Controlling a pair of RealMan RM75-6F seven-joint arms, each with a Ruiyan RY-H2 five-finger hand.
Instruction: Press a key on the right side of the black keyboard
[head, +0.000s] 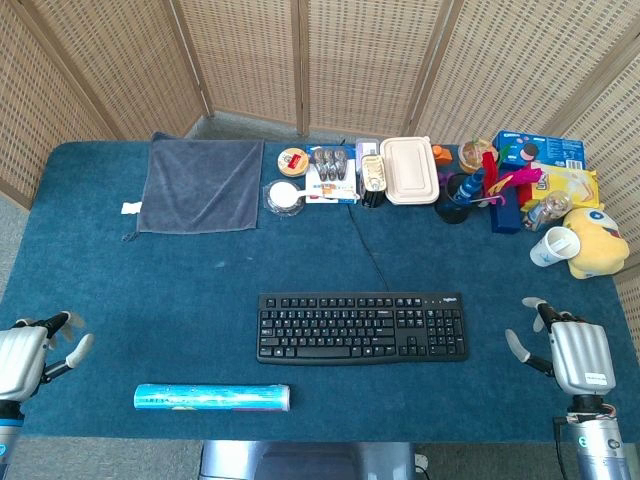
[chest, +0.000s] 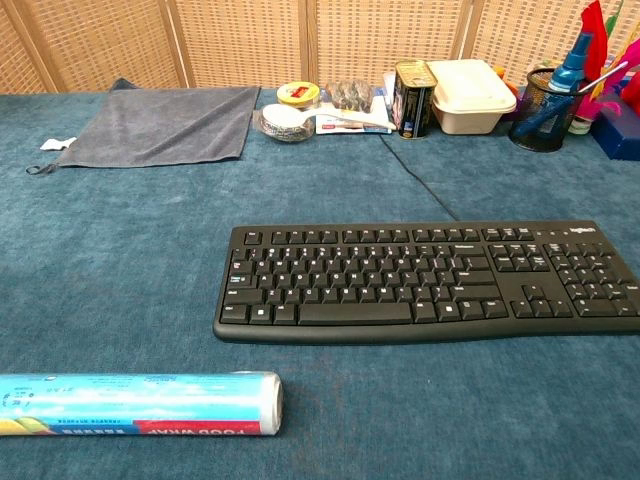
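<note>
The black keyboard (head: 362, 326) lies flat at the middle of the blue table, its number pad on the right end (chest: 590, 275). Its cable runs back toward the clutter at the rear. My right hand (head: 570, 352) hovers near the table's right front corner, to the right of the keyboard and apart from it, fingers spread and holding nothing. At the left front edge my left hand (head: 30, 355) also holds nothing, fingers apart. The chest view shows the keyboard but neither hand.
A roll of plastic wrap (head: 211, 397) lies in front of the keyboard to the left. A grey towel (head: 200, 183) lies at the back left. Tins, a lidded box (head: 409, 169), a pen cup (chest: 545, 120), a paper cup (head: 553, 245) and a yellow plush toy (head: 596, 240) crowd the back right.
</note>
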